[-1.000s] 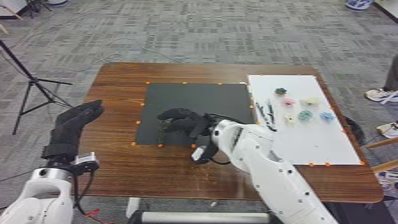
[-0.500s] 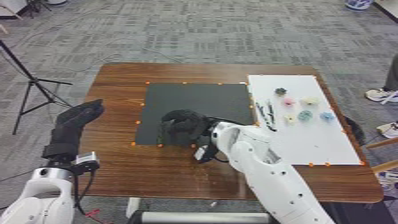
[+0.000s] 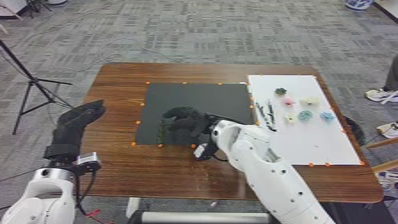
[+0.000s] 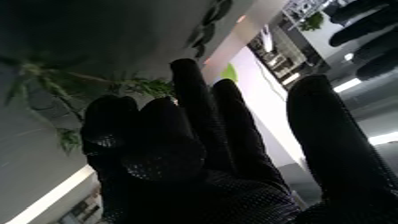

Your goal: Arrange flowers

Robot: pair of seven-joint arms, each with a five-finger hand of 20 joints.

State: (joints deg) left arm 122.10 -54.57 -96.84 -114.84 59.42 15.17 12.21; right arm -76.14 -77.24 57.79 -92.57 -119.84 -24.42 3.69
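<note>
Has the right hand (image 3: 184,121) low over the black sheet (image 3: 200,97), thumb apart, with some fingers bent and others straight, beside a green sprig (image 3: 162,133). Has the left hand (image 3: 78,118) at the left edge of the tabletop (image 3: 124,175), with fingers straight. Has small pink (image 3: 289,102), pale yellow (image 3: 309,101) and blue flowers (image 3: 305,116) laid out on the white board (image 3: 311,145).

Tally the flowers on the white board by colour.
Pink flower: 1
Pale yellow flowers: 2
Blue or blue-green flowers: 2
Dark flower: 1
Total on the white board: 6
</note>
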